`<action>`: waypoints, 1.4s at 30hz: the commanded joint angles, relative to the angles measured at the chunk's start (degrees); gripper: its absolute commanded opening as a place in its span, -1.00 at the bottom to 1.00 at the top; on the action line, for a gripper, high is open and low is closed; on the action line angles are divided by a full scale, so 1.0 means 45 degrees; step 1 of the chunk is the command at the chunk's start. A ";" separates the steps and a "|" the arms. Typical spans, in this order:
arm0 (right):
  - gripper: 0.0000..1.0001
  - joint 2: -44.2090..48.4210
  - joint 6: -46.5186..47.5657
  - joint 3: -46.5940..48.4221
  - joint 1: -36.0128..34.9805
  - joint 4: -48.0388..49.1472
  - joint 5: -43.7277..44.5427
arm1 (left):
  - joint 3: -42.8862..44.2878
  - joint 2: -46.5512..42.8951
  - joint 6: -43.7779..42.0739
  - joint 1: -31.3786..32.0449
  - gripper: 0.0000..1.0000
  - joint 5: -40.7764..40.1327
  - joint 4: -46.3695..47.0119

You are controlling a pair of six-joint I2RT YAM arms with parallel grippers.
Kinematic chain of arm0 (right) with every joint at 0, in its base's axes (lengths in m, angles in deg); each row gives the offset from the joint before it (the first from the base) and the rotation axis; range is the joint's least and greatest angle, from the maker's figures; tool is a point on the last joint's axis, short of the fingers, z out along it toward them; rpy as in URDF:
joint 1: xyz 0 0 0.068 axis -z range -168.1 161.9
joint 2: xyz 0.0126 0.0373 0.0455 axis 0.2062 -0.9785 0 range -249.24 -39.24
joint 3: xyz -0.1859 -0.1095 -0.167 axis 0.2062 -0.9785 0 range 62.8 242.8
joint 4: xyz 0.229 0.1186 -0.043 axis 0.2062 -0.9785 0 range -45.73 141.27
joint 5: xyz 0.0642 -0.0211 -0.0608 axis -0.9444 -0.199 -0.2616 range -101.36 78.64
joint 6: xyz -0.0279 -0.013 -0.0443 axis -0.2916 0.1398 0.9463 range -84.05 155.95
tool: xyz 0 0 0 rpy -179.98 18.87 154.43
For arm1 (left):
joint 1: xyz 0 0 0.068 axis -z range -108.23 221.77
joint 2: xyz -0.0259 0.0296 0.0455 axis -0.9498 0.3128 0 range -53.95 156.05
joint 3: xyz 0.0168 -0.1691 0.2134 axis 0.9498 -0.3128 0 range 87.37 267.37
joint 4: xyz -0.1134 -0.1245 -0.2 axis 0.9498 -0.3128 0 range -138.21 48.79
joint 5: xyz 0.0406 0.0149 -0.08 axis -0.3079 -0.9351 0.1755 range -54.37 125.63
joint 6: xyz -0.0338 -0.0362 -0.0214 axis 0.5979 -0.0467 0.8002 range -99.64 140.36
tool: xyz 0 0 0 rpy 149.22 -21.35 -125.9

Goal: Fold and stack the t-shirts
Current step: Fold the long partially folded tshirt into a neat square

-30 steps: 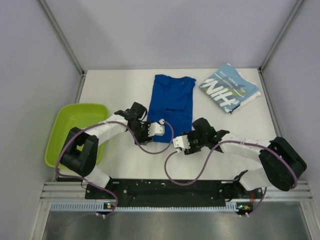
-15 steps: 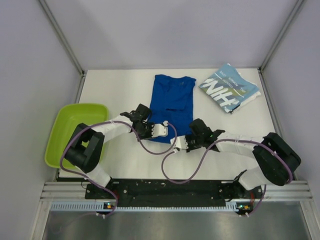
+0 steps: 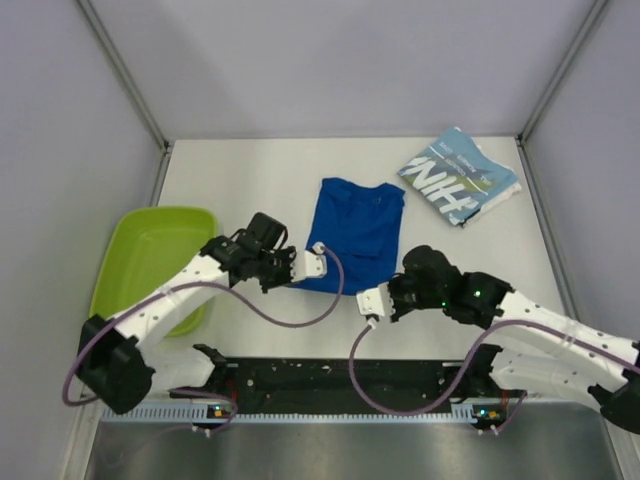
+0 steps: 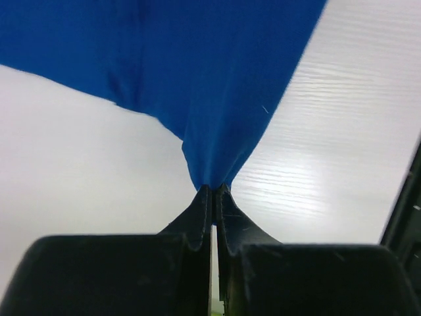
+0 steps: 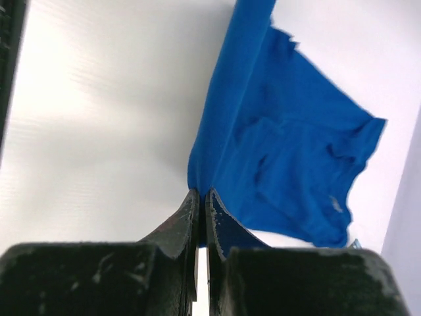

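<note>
The royal blue t-shirt (image 3: 362, 228) lies mid-table, its near hem raised off the surface. My left gripper (image 3: 299, 276) is shut on the hem's near-left corner. In the left wrist view the blue cloth (image 4: 197, 79) fans out from the closed tips (image 4: 214, 188). My right gripper (image 3: 390, 289) is shut on the near-right corner. The right wrist view shows the shirt (image 5: 296, 158) hanging away from those pinched tips (image 5: 202, 191). The lighter teal-blue t-shirt (image 3: 458, 175), with large white lettering, lies folded at the back right.
A lime-green tub (image 3: 160, 212) stands at the table's left edge, beside the left arm. Grey walls enclose the table on three sides. The black base rail (image 3: 330, 375) runs along the near edge, and purple cables loop off both wrists.
Both grippers have shut on the blue shirt's near hem and risen. The shirt has shifted right and looks shorter, with its near end lifted.
</note>
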 commanded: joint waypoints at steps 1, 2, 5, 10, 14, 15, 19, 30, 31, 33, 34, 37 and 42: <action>-1.00 0.1541 -0.0954 0.1883 -0.0363 -0.3100 -0.1024 | 0.0345 -0.2363 -0.0107 0.0696 -1.00 0.0825 -0.2675; -1.00 0.1699 -0.1188 0.2138 -0.0363 -0.3335 -0.1200 | 0.0657 -0.2696 0.0008 0.0677 -1.00 0.0905 -0.2911; -1.00 0.1896 -0.1853 0.2628 -0.0247 -0.3358 -0.1435 | 0.1498 -0.2856 0.0983 0.0677 -1.00 0.0516 -0.2603; -1.00 0.0901 -0.2654 0.2805 0.2364 -0.2054 -0.2252 | 0.2279 -0.1512 0.2391 0.0619 -1.00 -0.1297 -0.0280; -1.00 -0.0074 -0.3767 0.2532 0.5041 0.0290 -0.2803 | 0.4015 0.0420 0.2840 -0.0063 -1.00 -0.1635 0.0874; -1.00 -0.0387 -0.4040 0.2512 0.5550 0.0952 -0.2803 | 0.4406 0.1102 0.2899 -0.0259 -1.00 -0.1556 0.0972; -1.00 -0.2414 -0.4179 0.2627 0.6957 0.1818 -0.2512 | 0.6280 0.3486 0.2803 -0.0748 -1.00 -0.1556 0.1012; -1.00 -0.6208 -0.5604 0.3390 0.8894 0.3479 -0.1770 | 1.0931 0.9152 0.2607 -0.0886 -1.00 -0.1809 0.0582; -1.00 -0.6423 -0.5682 0.3468 0.8953 0.3479 -0.1672 | 1.1185 0.9407 0.2646 -0.0886 -1.00 -0.1867 0.0660; -1.00 -0.6833 -0.5877 0.3527 0.9109 0.3633 -0.1457 | 1.1654 1.0012 0.2666 -0.0886 -1.00 -0.1946 0.0836; -1.00 -0.7067 -0.6110 0.3566 0.9187 0.3809 -0.1378 | 1.1927 1.0286 0.2762 -0.0886 -1.00 -0.1985 0.0914; -0.89 -0.7867 -0.7183 0.3839 0.9519 0.4454 -0.1183 | 1.2436 1.1088 0.2977 -0.0886 -0.84 -0.2277 0.1031; -0.47 -0.9041 -0.9583 0.4737 0.9871 0.4690 0.1720 | 1.3567 1.1733 0.2998 -0.0905 -0.13 -0.3506 0.2318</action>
